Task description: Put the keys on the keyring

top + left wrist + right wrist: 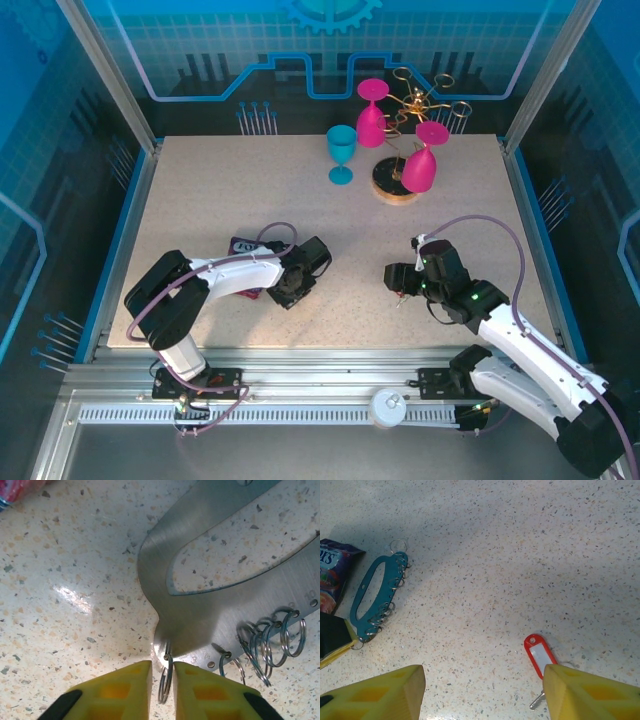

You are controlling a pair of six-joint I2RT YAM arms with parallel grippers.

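Observation:
The keyring (210, 615) is a grey oval plate lying flat on the speckled table, with several silver wire rings (272, 635) along one edge. My left gripper (162, 667) is down at its end, yellow fingers closed to a narrow gap on the end wire ring (165, 680). In the right wrist view the keyring (375, 595) lies far left. The keys (539, 655), a red tag with a small silver key, lie on the table just inside my right finger (590, 695). My right gripper (482, 672) stands wide open above the table, nothing between its fingers.
A purple snack packet (245, 245) lies just left of the left gripper (290, 285). At the back stand a teal glass (341, 150) and a gold wire rack (415, 105) on a wooden base with pink glasses (420, 170). The right gripper (398, 283) is mid-table.

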